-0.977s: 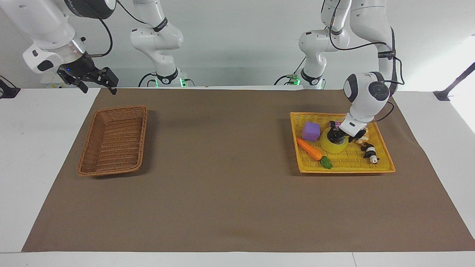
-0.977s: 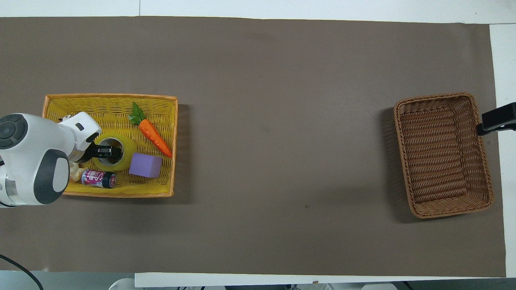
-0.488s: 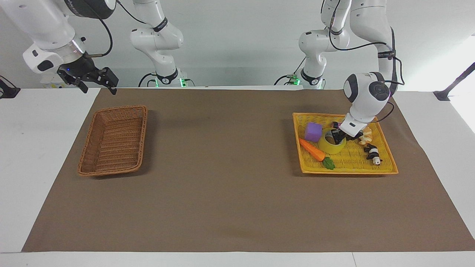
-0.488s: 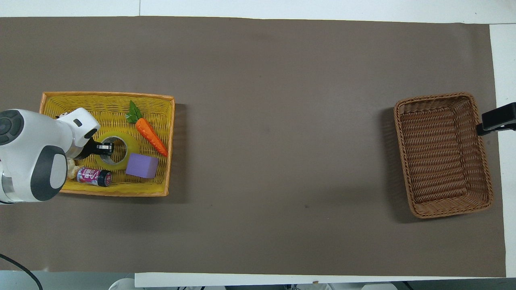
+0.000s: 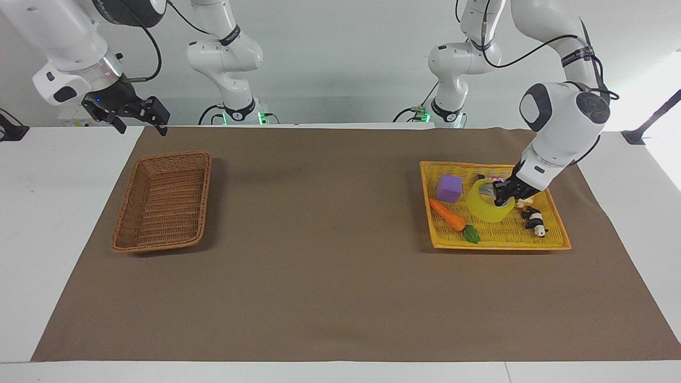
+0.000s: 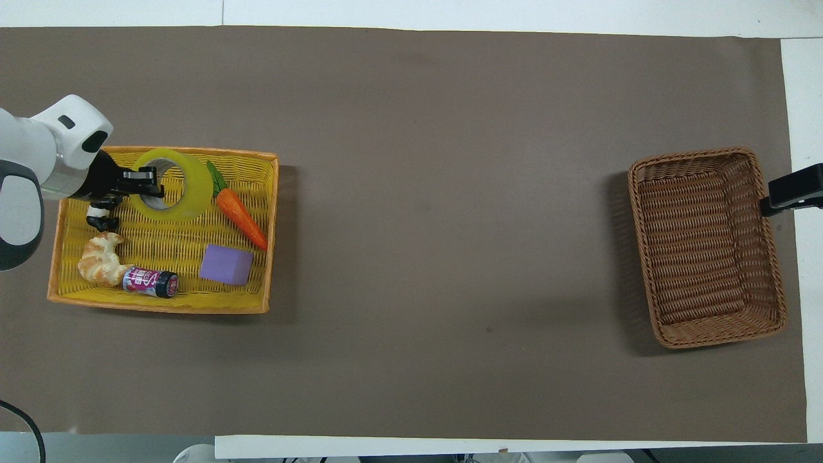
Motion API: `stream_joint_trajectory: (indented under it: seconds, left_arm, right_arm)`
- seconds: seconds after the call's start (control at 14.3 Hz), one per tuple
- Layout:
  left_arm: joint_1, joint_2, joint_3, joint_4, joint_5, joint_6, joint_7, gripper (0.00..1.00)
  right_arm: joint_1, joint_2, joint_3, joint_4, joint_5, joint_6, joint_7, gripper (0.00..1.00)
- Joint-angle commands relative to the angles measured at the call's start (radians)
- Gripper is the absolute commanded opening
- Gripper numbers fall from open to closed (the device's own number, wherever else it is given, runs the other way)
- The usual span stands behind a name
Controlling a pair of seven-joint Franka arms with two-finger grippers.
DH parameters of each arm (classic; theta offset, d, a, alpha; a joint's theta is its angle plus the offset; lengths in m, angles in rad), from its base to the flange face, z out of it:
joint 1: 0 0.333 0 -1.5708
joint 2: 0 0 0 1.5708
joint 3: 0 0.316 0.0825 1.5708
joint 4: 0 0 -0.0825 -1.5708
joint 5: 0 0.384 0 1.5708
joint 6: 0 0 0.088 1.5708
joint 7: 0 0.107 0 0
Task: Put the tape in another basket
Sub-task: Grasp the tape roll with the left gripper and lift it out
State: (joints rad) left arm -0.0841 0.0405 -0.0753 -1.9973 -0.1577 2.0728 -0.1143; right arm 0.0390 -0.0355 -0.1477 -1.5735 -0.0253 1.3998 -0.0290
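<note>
Since a second ago the left arm has risen and swung away from the robots' side of the table, and the tape (image 5: 488, 202) has come up with it, tilted and clear of the floor of the yellow tray (image 5: 553, 242), where it lay flat before among the toys.

The brown mat (image 5: 330, 276) covers most of the table. On it, toward the right arm's end, stands the brown wicker basket (image 5: 121, 236) with nothing inside it. The yellow tray lies well apart from it, toward the left arm's end.

The left gripper (image 5: 501, 192) hangs over the yellow tray, its fingers clenched on the wall of the tape, one inside the white core and one outside. The tape hangs from them over the tray's part farther from the robots, just beside the carrot's leaves in the overhead view.

The right gripper (image 5: 139, 114) waits in the air past the basket's end, its fingers spread and holding nothing.

Inside the tray lie a purple cube (image 5: 449, 188), a toy carrot (image 5: 448, 214), a croissant (image 6: 99, 260), a small pink can (image 6: 150, 283) touching the croissant, and a little black-and-white figure (image 5: 533, 222).
</note>
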Motion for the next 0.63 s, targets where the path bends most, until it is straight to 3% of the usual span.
stream_joint_trajectory:
  seconds: [0.0,0.21,0.56]
  left_arm:
    - [-0.141,0.039,0.008,0.052,-0.075,0.054,-0.198,0.00]
    - [-0.244,0.041,0.008,0.057,-0.210,0.121,-0.231,0.00]
    - [-0.356,0.045,0.008,0.081,-0.215,0.164,-0.344,0.00]
  right_arm:
    - [0.001,-0.018,-0.001,-0.020,-0.002,0.008,-0.015,1.00]
    - [-0.001,-0.017,-0.001,-0.020,-0.002,0.008,-0.015,1.00]
    - [-0.011,-0.018,-0.004,-0.022,-0.001,0.013,-0.014,1.00]
